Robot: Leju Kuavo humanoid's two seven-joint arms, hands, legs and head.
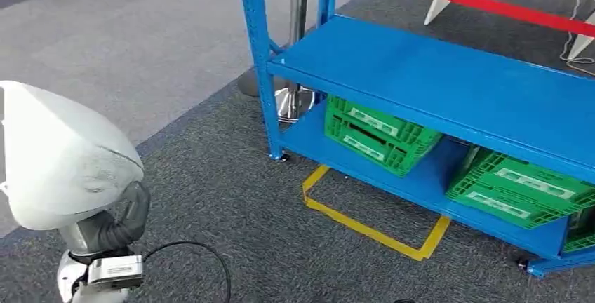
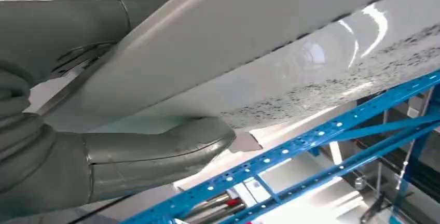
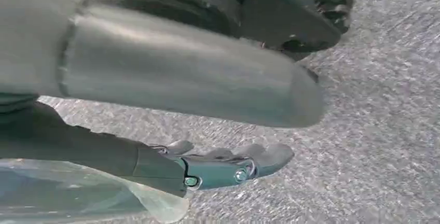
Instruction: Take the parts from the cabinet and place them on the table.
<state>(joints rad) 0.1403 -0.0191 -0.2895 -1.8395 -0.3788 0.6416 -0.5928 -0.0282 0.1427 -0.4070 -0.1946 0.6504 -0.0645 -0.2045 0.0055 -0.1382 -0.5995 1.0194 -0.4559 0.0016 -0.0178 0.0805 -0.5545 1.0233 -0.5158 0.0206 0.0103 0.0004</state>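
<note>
A: What does the left robot hand hold?
B: A smooth white curved panel, speckled grey, beside the blue metal cabinet.
A: The right robot hand?
B: Fingers extended over carpet, holding nothing

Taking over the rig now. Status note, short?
Left hand: holds a white part, thumb under it, near the blue cabinet.
Right hand: hangs over the carpet; grip unclear, with something clear close beside it.
Cabinet: green crates on the bottom shelf, contents hidden.
Done: one part looks taken out.
Left: set it on the table, then fetch any others.
</note>
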